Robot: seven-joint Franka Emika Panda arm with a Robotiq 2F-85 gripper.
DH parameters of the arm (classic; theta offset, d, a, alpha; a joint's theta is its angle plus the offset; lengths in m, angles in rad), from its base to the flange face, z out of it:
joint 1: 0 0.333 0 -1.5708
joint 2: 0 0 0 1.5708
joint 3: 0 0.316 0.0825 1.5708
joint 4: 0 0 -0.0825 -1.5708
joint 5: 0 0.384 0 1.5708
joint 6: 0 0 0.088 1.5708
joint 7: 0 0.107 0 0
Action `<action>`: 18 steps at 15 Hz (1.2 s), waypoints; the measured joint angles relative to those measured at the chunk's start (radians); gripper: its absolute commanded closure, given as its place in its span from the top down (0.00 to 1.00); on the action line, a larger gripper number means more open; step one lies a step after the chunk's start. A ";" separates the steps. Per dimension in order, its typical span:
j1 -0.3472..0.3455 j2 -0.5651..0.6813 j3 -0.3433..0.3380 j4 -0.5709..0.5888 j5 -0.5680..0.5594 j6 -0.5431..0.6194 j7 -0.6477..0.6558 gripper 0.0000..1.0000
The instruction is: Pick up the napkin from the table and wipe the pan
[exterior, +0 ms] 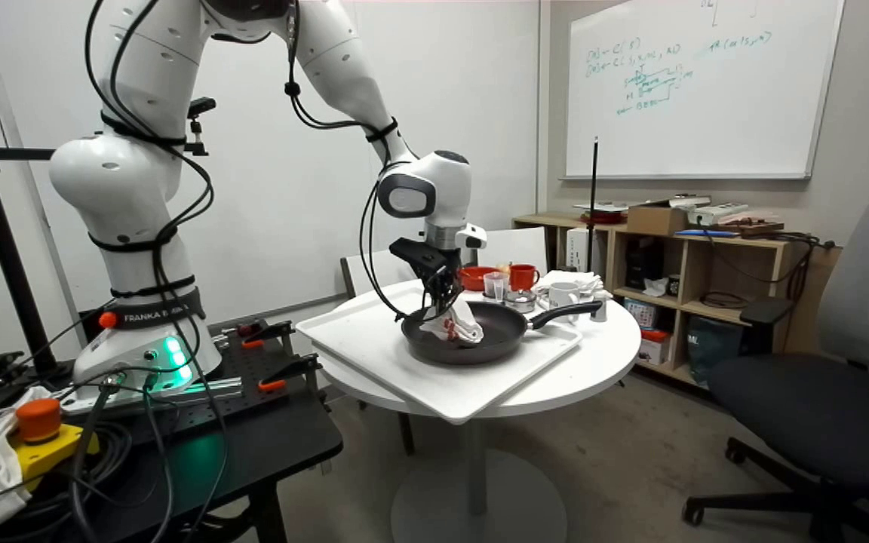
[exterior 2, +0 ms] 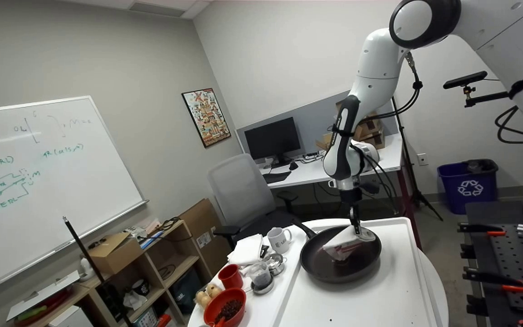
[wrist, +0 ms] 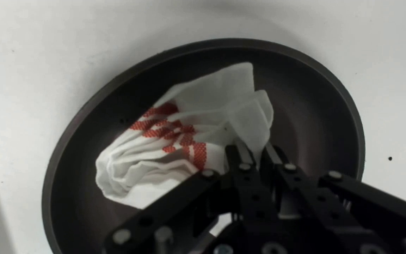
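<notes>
A: Do we have hold of anything?

B: Yes. Our black 2-fingered claw (wrist: 257, 151) is pinching a fold of the white cloth napkin with red stripes (wrist: 203, 118). The rest of it lies inside the round, shallow, dark-grey frying pan (wrist: 312, 102) below the claw.

A: Which way does the napkin run from us?

B: In the wrist view, nearly all of it lies left of the claw. Its long axis slants from lower left to upper right, and we grip it near the right-hand end. The pan floor to the claw's right is bare.

A: And the pan's long black handle (exterior: 566, 310)?

B: In both exterior views it juts from the side away from the claw, roughly where the napkin's loose part points. There's just 1 white jointed arm (exterior: 348, 72), so no nearer arm to choose.

A: So we're at the wiping step?

B: We'd judge so: pick-up looks done, though we can't tell whether the pan is clean. Dragging away from the handle should trail the bunch behind our tips; pushing toward it may crumple the folds. We'd press lightly, as the pan could slide on the white rectangular tray (exterior 2: 343, 309) under it.
</notes>
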 measured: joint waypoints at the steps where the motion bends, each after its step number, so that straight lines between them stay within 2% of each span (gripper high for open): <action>1: 0.009 0.016 0.001 0.013 -0.024 -0.002 0.029 0.03; 9: 0.082 0.087 0.022 0.071 -0.166 -0.036 0.170 0.03; 10: 0.087 0.094 0.022 0.077 -0.182 -0.040 0.185 0.10; 16: 0.090 0.110 0.026 0.093 -0.198 -0.047 0.195 0.10; 17: 0.090 0.110 0.026 0.093 -0.198 -0.048 0.195 0.03; 18: 0.090 0.110 0.026 0.093 -0.198 -0.048 0.195 0.03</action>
